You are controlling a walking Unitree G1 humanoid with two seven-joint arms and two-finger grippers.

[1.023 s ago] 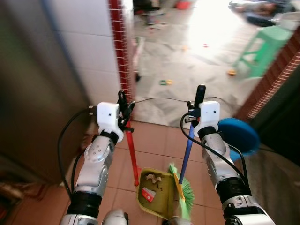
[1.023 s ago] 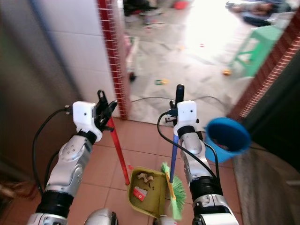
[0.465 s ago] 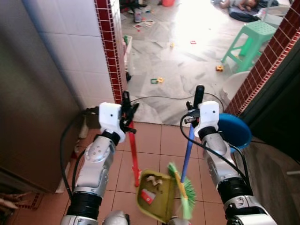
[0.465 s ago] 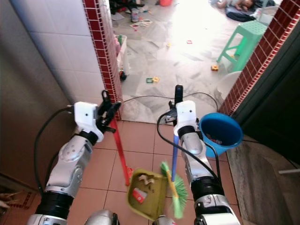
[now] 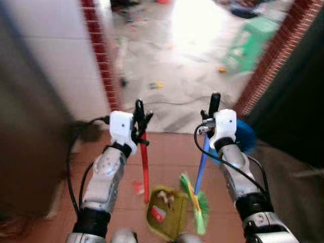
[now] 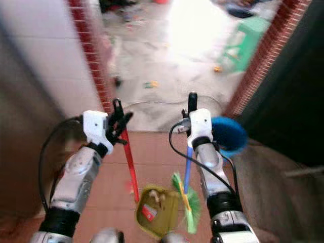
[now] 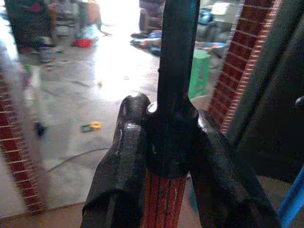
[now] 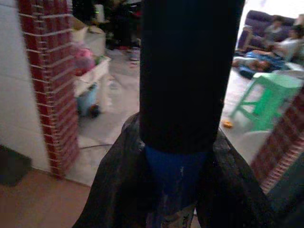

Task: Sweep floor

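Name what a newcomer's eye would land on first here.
The left gripper clamps a red-handled dustpan, already holding scraps, low over the terracotta tiles. Beside it the right gripper clasps a blue-handled broom with green bristles. Beyond, a bright, littered floor and a green stool.

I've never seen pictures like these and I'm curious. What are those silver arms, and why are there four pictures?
It is a walking robot doing housework. Two pictures come from the camera eyes in its head, looking down. The other two come from small cameras on its wrists.

The left claw is closed on the red handle of a dustpan, which has scraps of rubbish in it. The right claw is closed on the blue handle of a green broom. Both hang over a reddish tiled floor.

Beside the right arm is a blue bucket. Farther off are a green stool and small bits scattered on a grey floor. It is blurry because the robot is moving.
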